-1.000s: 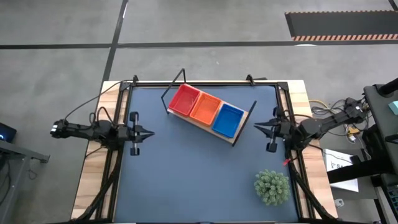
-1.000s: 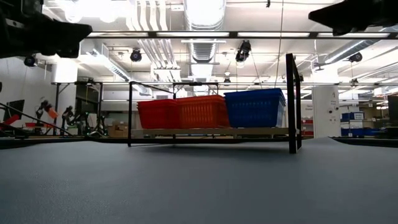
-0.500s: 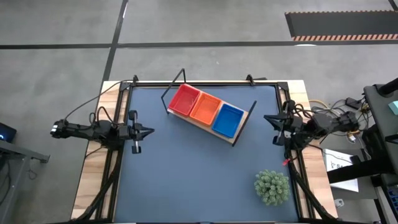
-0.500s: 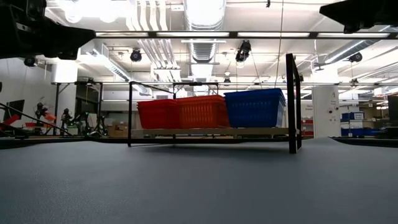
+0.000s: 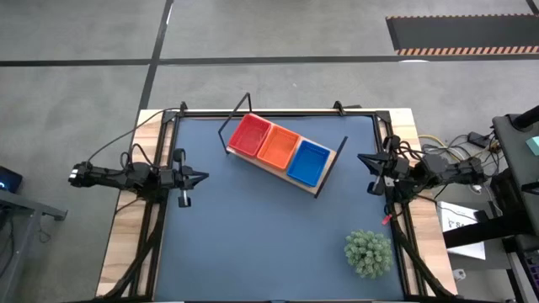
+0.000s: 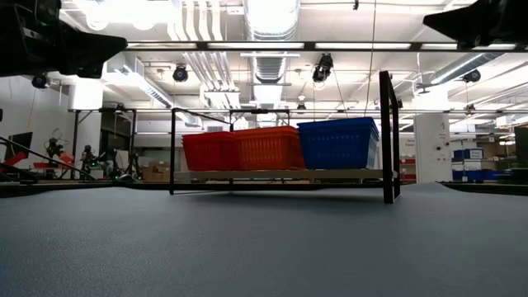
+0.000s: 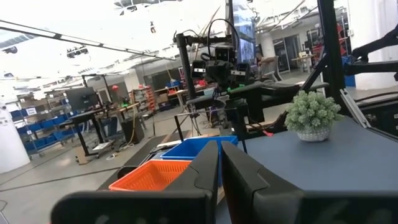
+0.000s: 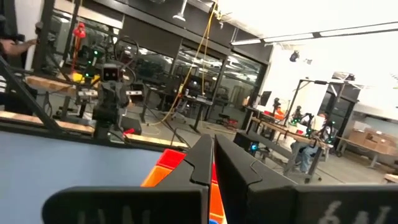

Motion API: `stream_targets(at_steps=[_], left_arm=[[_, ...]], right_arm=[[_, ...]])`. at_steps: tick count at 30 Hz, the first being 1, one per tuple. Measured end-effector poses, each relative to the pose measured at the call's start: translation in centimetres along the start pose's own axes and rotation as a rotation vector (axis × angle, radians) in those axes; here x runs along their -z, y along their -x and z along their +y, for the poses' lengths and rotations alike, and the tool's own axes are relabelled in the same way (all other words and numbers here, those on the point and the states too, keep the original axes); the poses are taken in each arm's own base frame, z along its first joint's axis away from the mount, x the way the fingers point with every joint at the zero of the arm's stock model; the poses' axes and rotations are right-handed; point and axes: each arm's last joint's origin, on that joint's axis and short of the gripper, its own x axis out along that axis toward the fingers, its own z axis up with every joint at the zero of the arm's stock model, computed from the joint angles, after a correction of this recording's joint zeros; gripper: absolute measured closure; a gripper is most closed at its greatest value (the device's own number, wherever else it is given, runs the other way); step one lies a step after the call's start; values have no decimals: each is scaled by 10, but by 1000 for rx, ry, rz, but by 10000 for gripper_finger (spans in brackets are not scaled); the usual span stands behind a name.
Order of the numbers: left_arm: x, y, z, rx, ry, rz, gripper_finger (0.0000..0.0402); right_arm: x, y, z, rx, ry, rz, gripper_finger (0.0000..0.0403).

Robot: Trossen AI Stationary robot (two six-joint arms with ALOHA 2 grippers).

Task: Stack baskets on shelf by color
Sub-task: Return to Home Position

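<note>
A light-brown wooden shelf with black wire frame ends (image 6: 280,175) sits slantwise on the far half of the dark-blue counter (image 5: 253,244). It carries three stacks of shallow plastic mesh baskets, sorted by colour and set side by side. The red baskets (image 5: 249,135) are at the end nearest the far left corner. The orange baskets (image 5: 279,146) are in the middle, touching the red ones. The blue baskets (image 5: 309,162) are at the end nearest the right side, just inside the black frame end. From counter height all three stacks rest on the board, and the blue one's rim shows highest. How many baskets each stack holds cannot be told.

The left arm (image 5: 126,177) lies along the counter's left edge. The left jaws reach just inside that edge and point toward the middle, well apart from the shelf. In the wrist view they are pressed nearly together with only a thin slit between them, holding nothing.

The right arm (image 5: 438,168) is drawn back at the right edge. The right jaws hang above the counter's right rim, near the blue end of the shelf but clear of it. They are closed together and empty.

A green spiky plant in a pale pot (image 5: 368,252) stands near the counter's near right corner.
</note>
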Motion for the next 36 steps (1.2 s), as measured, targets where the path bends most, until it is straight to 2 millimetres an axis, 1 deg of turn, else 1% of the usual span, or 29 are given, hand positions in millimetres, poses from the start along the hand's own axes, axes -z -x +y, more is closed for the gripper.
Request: stream_targets(at_steps=[7, 12, 17, 20, 23, 27, 31, 33, 36], left_arm=[[-1, 0, 0, -3, 6, -9, 400], [5, 0, -2, 5, 9, 14, 400], [7, -1, -3, 11, 48, 38, 400], [8, -1, -3, 14, 46, 47, 400], [9, -2, -3, 16, 43, 54, 400], [10, -2, -3, 9, 41, 64, 400], [10, -2, -3, 0, 41, 66, 400], [10, -2, -3, 0, 41, 67, 400], [10, -2, -3, 0, 40, 69, 400]], right_arm=[[7, -1, 0, 27, 25, 28, 394], [13, -1, 4, -24, 24, 41, 394], [33, -3, 15, -50, -12, 68, 394], [54, -4, 25, -55, -9, 82, 394], [57, -4, 26, -68, -11, 110, 394], [56, -4, 25, -63, 4, 102, 394], [58, -4, 24, -11, 10, 129, 394], [58, -4, 23, 24, -33, 142, 394], [58, -4, 23, 31, -101, 143, 394]])
